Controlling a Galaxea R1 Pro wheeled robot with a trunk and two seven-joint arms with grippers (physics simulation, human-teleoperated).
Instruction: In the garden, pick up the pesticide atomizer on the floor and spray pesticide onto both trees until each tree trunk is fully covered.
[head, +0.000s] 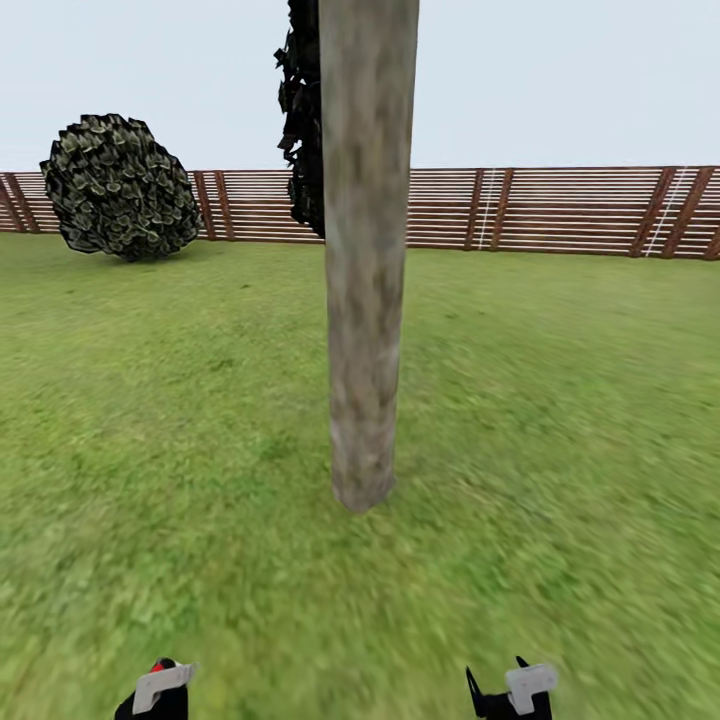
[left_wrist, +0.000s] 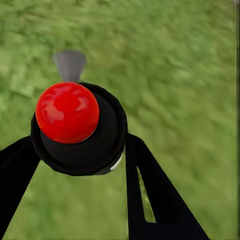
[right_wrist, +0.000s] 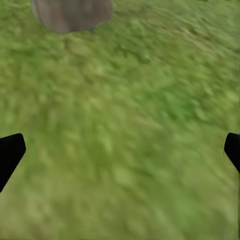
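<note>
A: Where's the sprayer?
B: In the left gripper (left_wrist: 80, 150). Its two black fingers (left_wrist: 150, 190) sit closed against the round black body of the pesticide atomizer (left_wrist: 77, 130), which has a glossy red knob (left_wrist: 67, 112) on top and a small grey nozzle (left_wrist: 70, 65) just beyond the knob. What the bottle holds inside cannot be seen. In the head view a speck of red shows at the left gripper (head: 160, 690), down at 7 o'clock.

A: And the other hand?
B: The right gripper (right_wrist: 120, 150) is spread wide, one dark fingertip (right_wrist: 10, 152) at each side of its wrist view, with only lawn (right_wrist: 125, 125) between them. It holds nothing. From the head it sits at 5 o'clock (head: 510, 690).

A: The tree?
B: The tree trunk (head: 365, 250) stands dead ahead at 12 o'clock, pale mottled grey-beige, straight, rooted in the grass. Dark leaves (head: 302, 110) hang behind it on its left side. Its base also shows in the right wrist view (right_wrist: 72, 14).

A: Anything else?
B: A round dark shrub (head: 120, 188) at 10 o'clock and a brown slatted fence (head: 560, 210) across the back of the garden.
</note>
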